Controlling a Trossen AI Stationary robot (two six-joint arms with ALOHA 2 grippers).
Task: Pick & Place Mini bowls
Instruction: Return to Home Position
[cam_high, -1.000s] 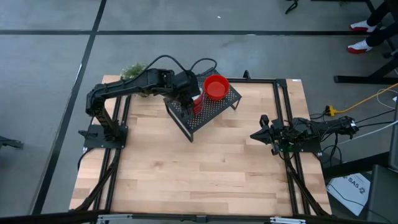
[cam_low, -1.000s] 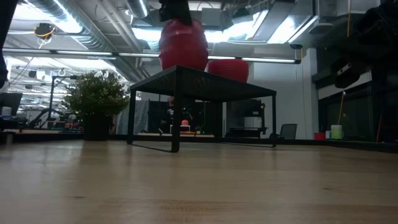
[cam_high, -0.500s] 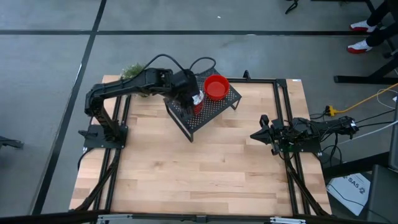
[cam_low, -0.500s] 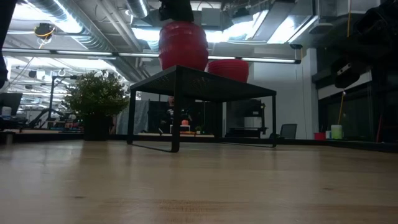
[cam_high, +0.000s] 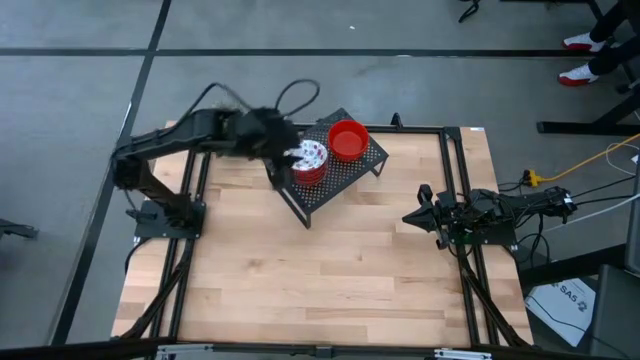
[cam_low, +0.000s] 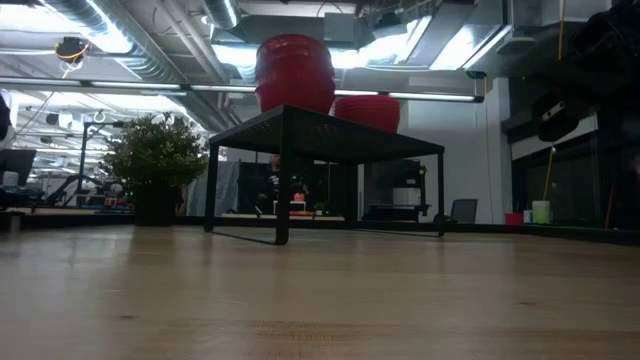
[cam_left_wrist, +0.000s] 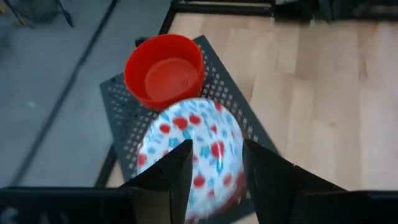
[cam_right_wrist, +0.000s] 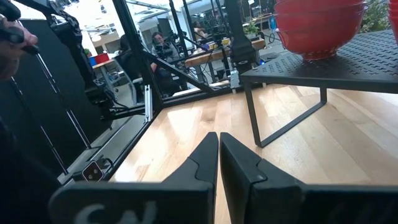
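The left pincer (cam_left_wrist: 216, 147) hangs spread over the speckled bowls (cam_left_wrist: 186, 124) on the rack (cam_left_wrist: 225, 82) — red bowls (cam_left_wrist: 165, 71) just beside. The right pincer (cam_right_wrist: 218, 135) waits pressed together over the counter (cam_right_wrist: 186, 137).

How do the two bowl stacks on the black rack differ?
The patterned stack shows a white inside with coloured speckles; the red stack is plain red inside. The patterned stack stands nearer the left gripper, the red stack farther. Both rest on the rack.
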